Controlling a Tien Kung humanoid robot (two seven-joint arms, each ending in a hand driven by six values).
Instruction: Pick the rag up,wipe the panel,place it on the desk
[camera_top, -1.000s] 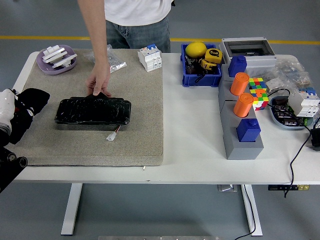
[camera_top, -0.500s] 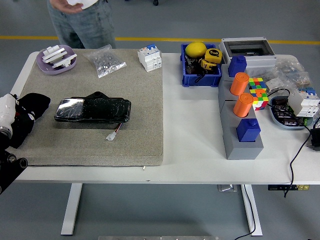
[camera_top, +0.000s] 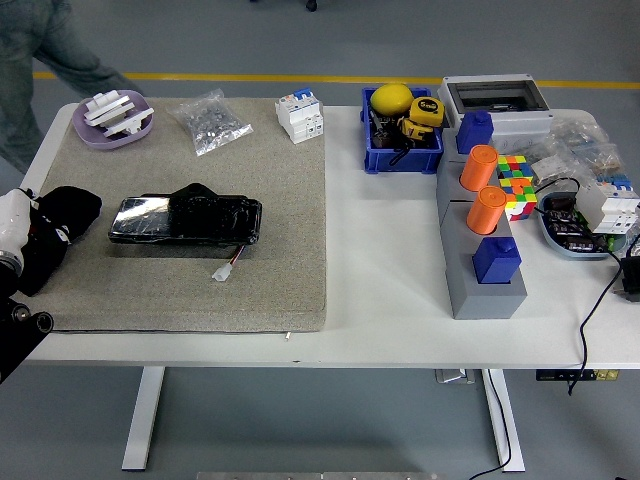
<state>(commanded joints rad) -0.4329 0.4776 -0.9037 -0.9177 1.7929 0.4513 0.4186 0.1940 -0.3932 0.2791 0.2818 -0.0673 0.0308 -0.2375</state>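
Note:
A glossy black panel (camera_top: 186, 220) lies on the beige mat (camera_top: 280, 230), its long side running left to right, with a small white connector (camera_top: 226, 270) on a wire just in front of it. My left hand (camera_top: 30, 235) sits at the mat's left edge, a hand's width left of the panel. Its fingers are closed around a bunched black rag (camera_top: 66, 210), part of which hangs down toward the table's near edge. The rag does not touch the panel. My right hand does not show.
On the mat's far side sit a purple dish of white parts (camera_top: 112, 117), a bag of small parts (camera_top: 210, 122) and a white breaker (camera_top: 300, 114). A blue bin (camera_top: 402, 130), grey blocks with orange cylinders (camera_top: 482, 230) and cables fill the right. A person (camera_top: 40, 50) is at the top left.
The person's hand has lifted off the panel's far edge, and the person has walked away to the left. My left hand and the rag have barely moved.

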